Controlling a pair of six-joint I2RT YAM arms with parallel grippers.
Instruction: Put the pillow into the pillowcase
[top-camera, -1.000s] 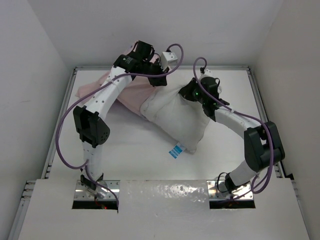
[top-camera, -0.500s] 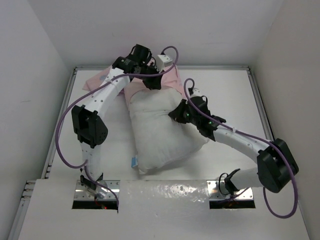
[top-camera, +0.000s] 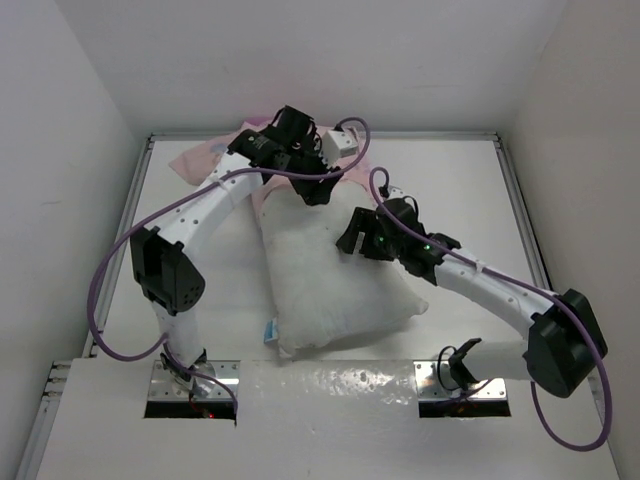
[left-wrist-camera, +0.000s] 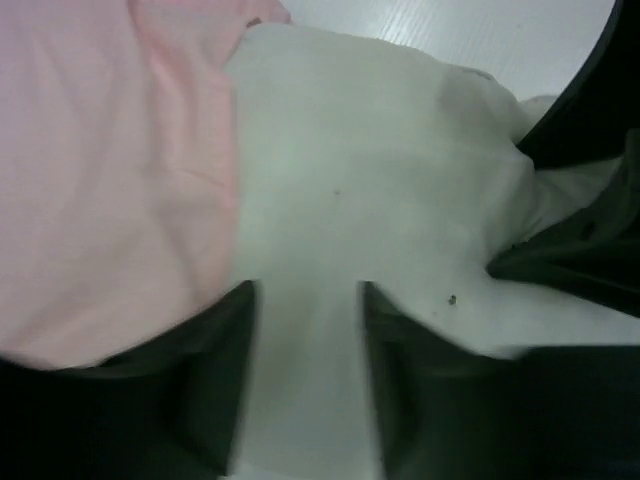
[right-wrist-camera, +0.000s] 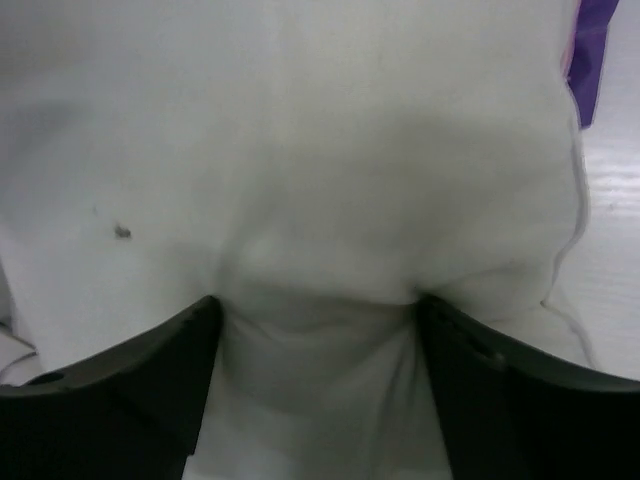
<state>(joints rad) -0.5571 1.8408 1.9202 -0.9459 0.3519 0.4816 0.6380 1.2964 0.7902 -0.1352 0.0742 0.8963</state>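
— Where does the pillow (top-camera: 335, 290) lie?

— In the middle of the worktop (top-camera: 470, 190), its long side running from far to near, with the small blue tag (top-camera: 270, 330) at its near left corner. Its far end meets the pillowcase (top-camera: 200, 160), which is bunched in the far left, pale pink side up, partly under the left arm (top-camera: 215, 205).

— Is the pillow inside the case?

— Most of it is plainly outside. At the far left corner pink cloth lies against the white. Whether it covers that corner cannot be told.

— And the left jaws?

— They stand parted over the pillow's far end. In the left wrist view the two dark fingers (left-wrist-camera: 215, 390) have white pillow cloth across the gap, not pinched, and the pink edge fills the left of that view.

— The right jaws?

— Parted wider, at the pillow's far right part. The fingertips (right-wrist-camera: 130, 380) press into the pillow, which puckers into a soft fold between them, and nothing is clamped. A strip of purple case shows at the upper right edge of that view.
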